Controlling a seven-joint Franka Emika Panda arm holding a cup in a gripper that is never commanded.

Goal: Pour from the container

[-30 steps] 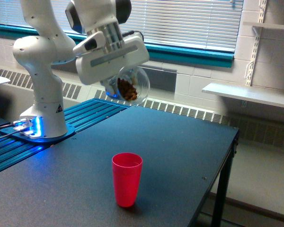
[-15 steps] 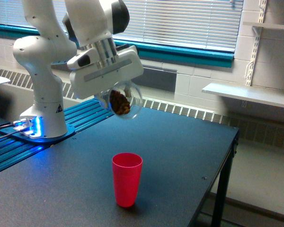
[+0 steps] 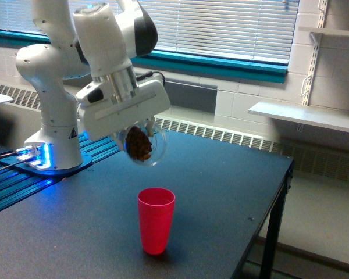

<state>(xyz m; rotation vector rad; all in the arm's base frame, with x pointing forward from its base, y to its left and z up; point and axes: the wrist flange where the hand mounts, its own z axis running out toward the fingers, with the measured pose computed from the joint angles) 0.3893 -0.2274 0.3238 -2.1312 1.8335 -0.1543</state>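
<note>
**Tilted Container Held Above One Red Cup**

One white robot arm [image 3: 58,75] stands on a base lit blue at the exterior view's left. Its gripper [image 3: 134,136] carries one clear container [image 3: 144,145]; the jaws are closed on it. The container is tilted, hangs in the air above the dark surface [image 3: 209,192], and holds a clump of brown pieces [image 3: 138,143]. One red cup [image 3: 156,220] stands upright on the surface, below the container and slightly toward the exterior view's right, apart from it. The cup's interior is partly visible. One white shelf [image 3: 305,116] is mounted on the wall at the exterior view's right.
</note>
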